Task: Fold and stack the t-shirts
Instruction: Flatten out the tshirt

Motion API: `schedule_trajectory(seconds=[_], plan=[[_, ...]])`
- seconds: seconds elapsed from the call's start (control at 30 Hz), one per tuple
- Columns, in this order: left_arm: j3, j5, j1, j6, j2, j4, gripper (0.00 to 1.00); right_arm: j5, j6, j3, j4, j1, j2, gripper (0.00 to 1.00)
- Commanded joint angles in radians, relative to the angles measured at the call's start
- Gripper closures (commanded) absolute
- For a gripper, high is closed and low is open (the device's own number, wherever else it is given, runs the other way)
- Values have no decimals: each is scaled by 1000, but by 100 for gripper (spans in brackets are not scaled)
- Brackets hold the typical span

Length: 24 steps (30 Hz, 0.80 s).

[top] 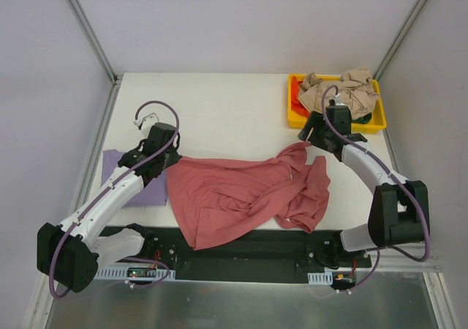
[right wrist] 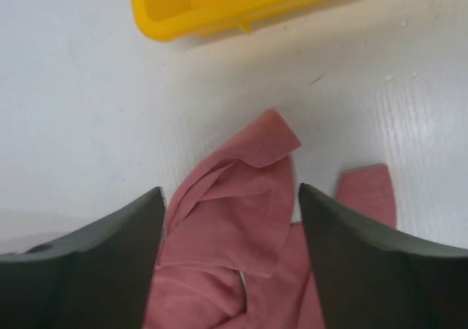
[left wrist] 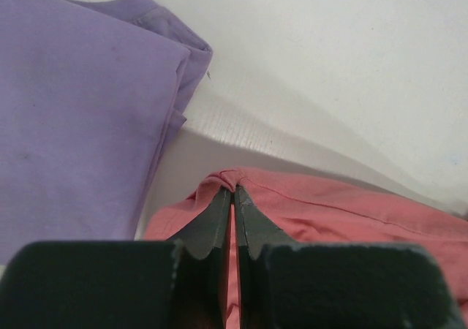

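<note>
- The large dusty red-pink cloth t-shirt [top: 241, 197] lies crumpled and spread over the near half of the white table [top: 219, 110]. Only the overhead view shows its near hem hanging past the table's front edge.
- The left gripper [left wrist: 234, 190] is clenched on the red-pink shirt. Its own wrist camera shows the two dark fingers pressed together on a small raised fold at the shirt's left edge. From above, the arm hides that pinch.
- The folded lavender cloth t-shirt [left wrist: 73, 110] lies flat just left of the red-pink shirt. The wrist view shows a strip of bare table between the two, while overhead the left arm covers much of it.
- The right gripper [right wrist: 230, 194] is released, its jaws wide apart over the red-pink shirt's far right corner. A folded flap lies between them, and I cannot tell whether they touch the cloth.
- The yellow plastic tray [top: 292, 113] sits beyond that corner. The right wrist view shows only its near wall, with bare table between it and the shirt.
- The overhead view alone shows the tray's load: crumpled beige t-shirts [top: 347, 88], a red t-shirt [top: 295, 89] at the left end, and a dark scrap [top: 368, 115] under the beige — perhaps green.
</note>
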Motion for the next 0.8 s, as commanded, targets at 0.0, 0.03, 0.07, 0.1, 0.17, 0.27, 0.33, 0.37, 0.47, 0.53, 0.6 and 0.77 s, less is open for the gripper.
schedule_trajectory(seconds=[0.0, 0.03, 0.07, 0.1, 0.17, 0.27, 0.33, 0.37, 0.47, 0.53, 0.6, 0.77], plan=[[-8, -22, 5, 15, -8, 4, 100, -4, 78, 57, -53, 0, 102, 15], [-8, -21, 5, 15, -8, 4, 100, -4, 88, 72, -53, 1, 126, 9], [-11, -18, 5, 14, -6, 4, 100, -10, 105, 86, -56, 3, 155, 8], [-13, -18, 5, 12, -3, 4, 100, -24, 111, 100, -55, 5, 185, 8], [-14, -19, 5, 9, 0, 6, 100, -14, 133, 129, -49, 14, 241, 7], [-11, -16, 5, 6, 15, 4, 100, 43, 148, 183, -26, 35, 320, 12], [-10, -16, 5, 9, 23, 6, 100, 61, 156, 220, -18, 44, 371, 25], [-8, -18, 5, 9, 25, 3, 100, 77, 153, 233, -14, 49, 380, 41], [4, -25, 5, 21, 9, 3, 100, 135, 138, 249, -23, 64, 344, 100], [19, -36, 5, 34, -17, -2, 100, 161, 107, 240, -41, 72, 261, 100], [36, -47, 7, 35, -61, -6, 100, 206, 76, 232, -81, 78, 140, 100], [108, -74, 7, 50, -205, -29, 100, 299, -13, 238, -185, 80, -196, 100]])
